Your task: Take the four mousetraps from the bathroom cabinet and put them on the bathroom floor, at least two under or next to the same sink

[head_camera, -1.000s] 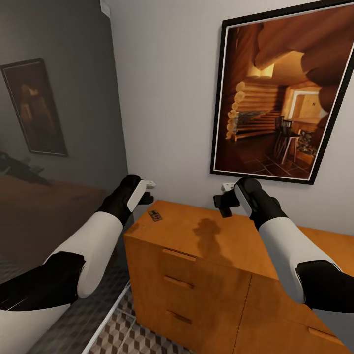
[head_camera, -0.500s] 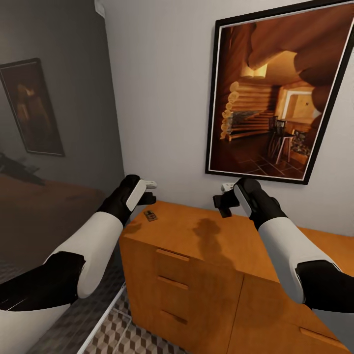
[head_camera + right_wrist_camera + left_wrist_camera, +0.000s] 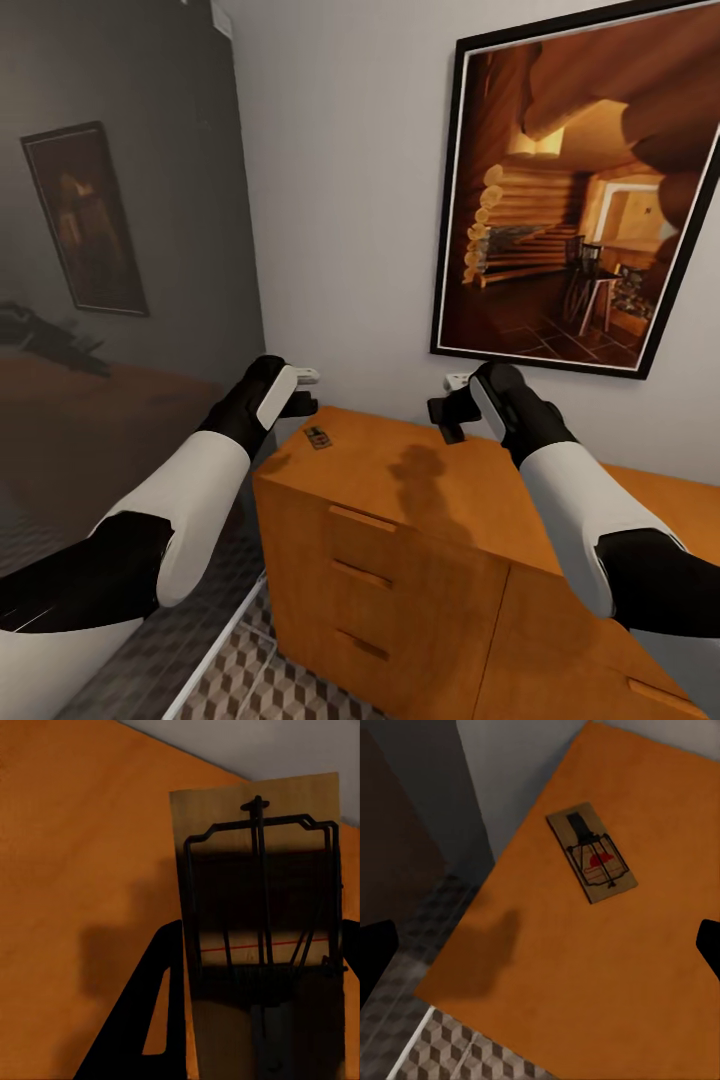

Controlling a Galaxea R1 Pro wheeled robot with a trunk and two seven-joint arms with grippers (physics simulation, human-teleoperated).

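I count two mousetraps: one mousetrap (image 3: 317, 437) lies flat near the left corner of the cabinet (image 3: 420, 500) top, below my left gripper (image 3: 303, 390), whose fingers stand spread, and my right gripper (image 3: 447, 405) is clamped on a second mousetrap (image 3: 259, 937) above the cabinet.
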